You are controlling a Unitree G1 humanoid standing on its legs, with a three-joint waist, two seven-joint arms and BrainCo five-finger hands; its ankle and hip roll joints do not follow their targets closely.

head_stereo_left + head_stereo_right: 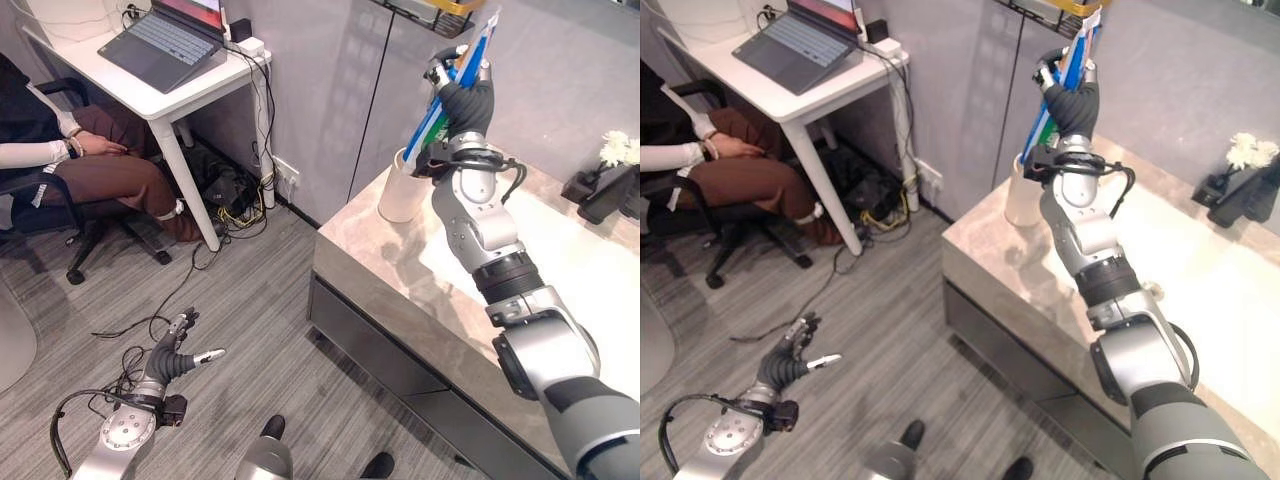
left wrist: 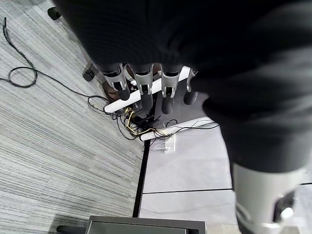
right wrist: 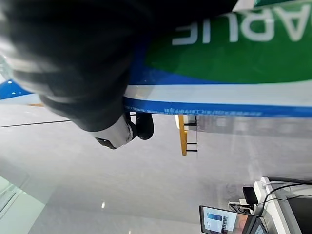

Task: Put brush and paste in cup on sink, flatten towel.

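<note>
The surface [image 1: 400,270] is a marble-patterned stone counter with a pale basin area toward its far side and dark drawer fronts below its front edge. The floor [image 1: 250,330] is grey carpet with a fine striped weave. A white desk [image 1: 160,95] stands well apart from the counter and carries an open laptop [image 1: 165,40]; a seated person [image 1: 90,170] is beside it.

A white cylindrical cup [image 1: 402,188] stands upright near the left rear corner of the surface. Whether anything lies inside it cannot be told.

The right robot hand [image 1: 462,95] is raised above the cup, fingers clenched around a flat toothpaste box [image 1: 455,85] printed in blue, green and white. The box is tilted, its lower end pointing down toward the cup mouth; whether that end touches the cup cannot be told.

The left robot hand [image 1: 180,355] hangs low over the floor, well apart from the surface, fingers relaxed and spread, holding nothing.

White flowers [image 1: 618,150] stand at the far right of the surface.
</note>
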